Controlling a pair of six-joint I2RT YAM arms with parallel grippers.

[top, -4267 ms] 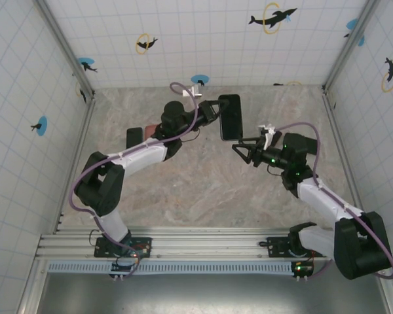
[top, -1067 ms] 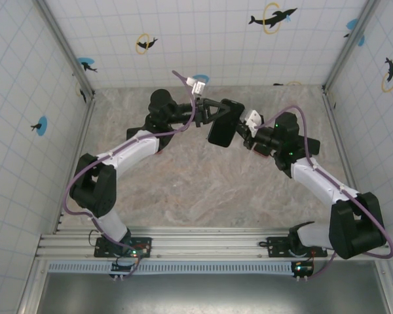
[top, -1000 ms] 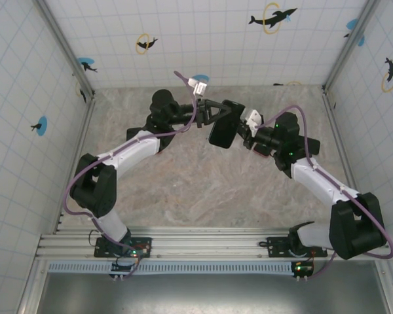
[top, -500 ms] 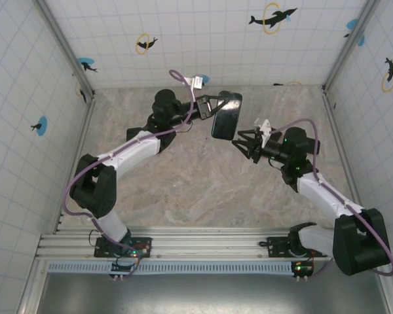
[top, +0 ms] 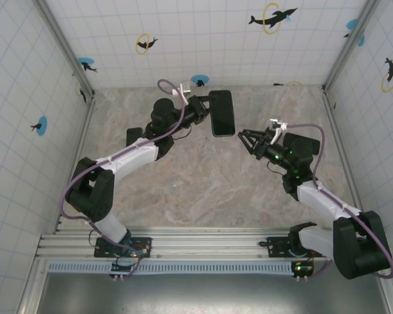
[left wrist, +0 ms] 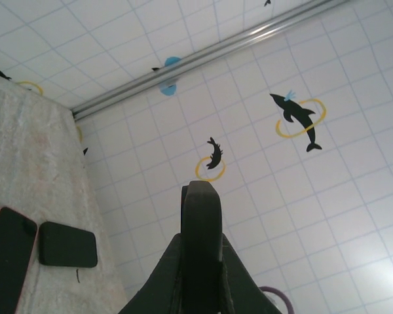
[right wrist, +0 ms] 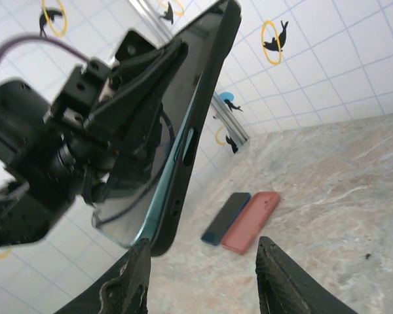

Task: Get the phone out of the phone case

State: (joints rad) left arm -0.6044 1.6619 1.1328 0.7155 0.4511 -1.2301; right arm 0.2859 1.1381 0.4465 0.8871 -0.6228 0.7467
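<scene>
The phone [top: 223, 112], glossy with a teal rim, sits in its black phone case [right wrist: 198, 98] and is held in the air over the back of the table. My left gripper [top: 207, 112] is shut on the case's left edge; in the left wrist view the case [left wrist: 200, 222] stands edge-on between the fingers [left wrist: 158, 275]. In the right wrist view the teal rim [right wrist: 158, 196] shows along the case's edge. My right gripper [top: 250, 140] hangs open to the right of the phone, apart from it, its fingertips [right wrist: 130, 278] wide with nothing between them.
A pink-cased phone [right wrist: 252, 221] and a dark blue phone [right wrist: 226, 217] lie side by side on the table at the back left, also seen as the pink one [left wrist: 6, 261] and the dark one [left wrist: 67, 244]. Tiled walls [top: 203, 39] enclose the marbled table [top: 203, 190].
My right gripper let go of the phone's right edge, opened and drew back to the right. The left gripper swung the cased phone up and toward the back wall.
</scene>
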